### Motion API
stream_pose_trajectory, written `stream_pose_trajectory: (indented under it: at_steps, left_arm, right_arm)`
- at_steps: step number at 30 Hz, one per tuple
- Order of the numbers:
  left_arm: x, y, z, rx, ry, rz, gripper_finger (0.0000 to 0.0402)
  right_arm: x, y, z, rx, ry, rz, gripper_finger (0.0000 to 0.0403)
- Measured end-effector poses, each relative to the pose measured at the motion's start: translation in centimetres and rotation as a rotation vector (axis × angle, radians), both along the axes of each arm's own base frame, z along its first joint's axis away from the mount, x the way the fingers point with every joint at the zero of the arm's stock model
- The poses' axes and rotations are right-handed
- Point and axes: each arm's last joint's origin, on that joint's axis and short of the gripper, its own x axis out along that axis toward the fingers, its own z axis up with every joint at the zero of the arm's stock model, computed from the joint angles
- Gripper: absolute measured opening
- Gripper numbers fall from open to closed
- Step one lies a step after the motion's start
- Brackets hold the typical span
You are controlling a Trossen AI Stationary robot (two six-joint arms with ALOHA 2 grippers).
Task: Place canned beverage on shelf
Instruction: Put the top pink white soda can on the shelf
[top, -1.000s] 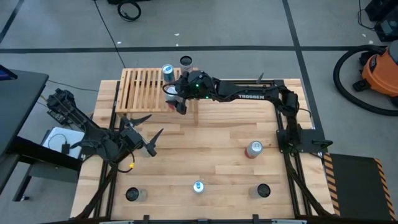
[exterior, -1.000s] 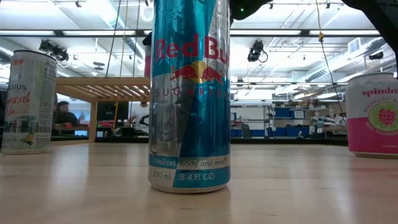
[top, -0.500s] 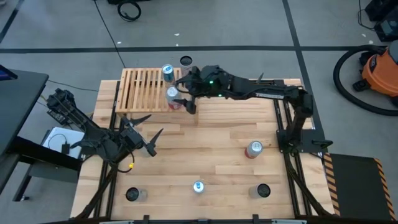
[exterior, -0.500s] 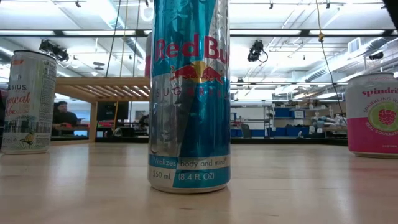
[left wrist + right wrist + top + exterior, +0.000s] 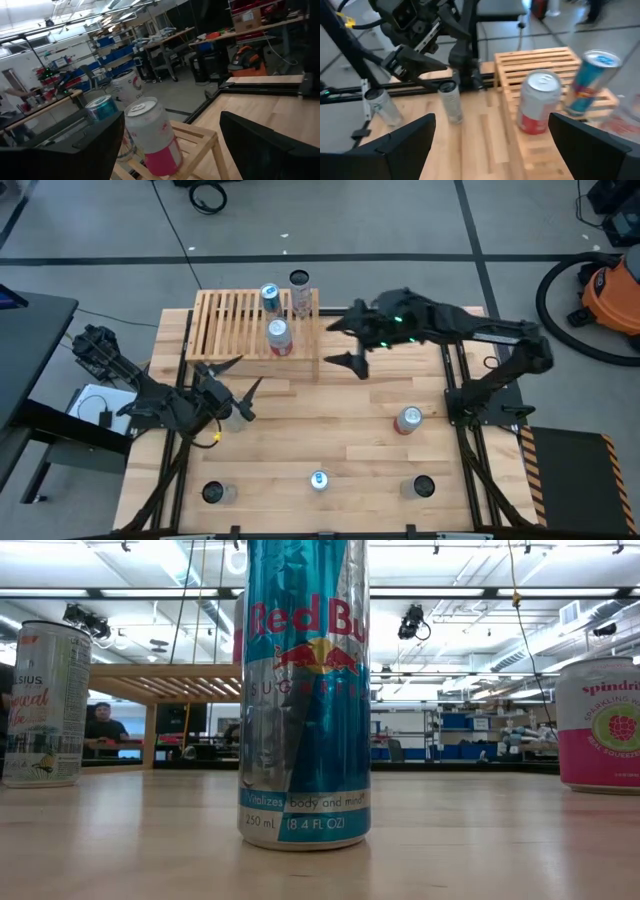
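Note:
The slatted wooden shelf [image 5: 225,325] stands at the table's far edge. A red-and-white can [image 5: 279,335] stands upright on its near right part. A blue can [image 5: 268,297] and a third can [image 5: 300,295] stand behind it on the shelf's far right. My right gripper [image 5: 333,345] hangs open to the right of the shelf, above the table, with nothing between its fingers. It faces the red-and-white can [image 5: 537,102]. My left gripper [image 5: 250,374] is open and empty near the table's left side, just in front of the shelf.
Loose cans stand on the table: a red one [image 5: 408,420] at the right, a blue Red Bull can [image 5: 318,479] at the near middle, dark-topped ones [image 5: 213,492] [image 5: 422,485] at the near corners. A slim silver can [image 5: 451,100] stands by the left arm.
My right gripper, open throughout, has drawn back from the red-and-white can toward the table's right edge and has risen. The can stays upright on the shelf.

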Motion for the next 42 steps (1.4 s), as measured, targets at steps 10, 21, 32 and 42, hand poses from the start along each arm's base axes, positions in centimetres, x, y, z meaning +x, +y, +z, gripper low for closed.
stream_pose_trajectory:
  at_steps: [10, 21, 32, 42]
  left_arm:
    - [0.7, 2.4, 0.1, -0.023, -0.009, -0.153, 0.0334]
    - [0.4, 6.8, -0.8, -0.113, 0.064, -0.146, 0.0334]
    - [0.4, 9.6, -1.0, -0.175, 0.073, -0.166, 0.0334]
    - [0.4, 11.0, -1.3, -0.246, 0.070, -0.173, 0.0334]
  right_arm:
    - [-6.8, 3.1, -6.0, 0.017, -0.175, -0.073, 0.0399]
    - [-10.7, 4.3, -15.8, 0.046, -0.341, -0.101, 0.0399]
    - [-12.4, 4.3, -20.7, 0.044, -0.317, -0.092, 0.0399]
    - [-13.6, 4.2, -23.6, -0.036, -0.345, -0.063, 0.0399]
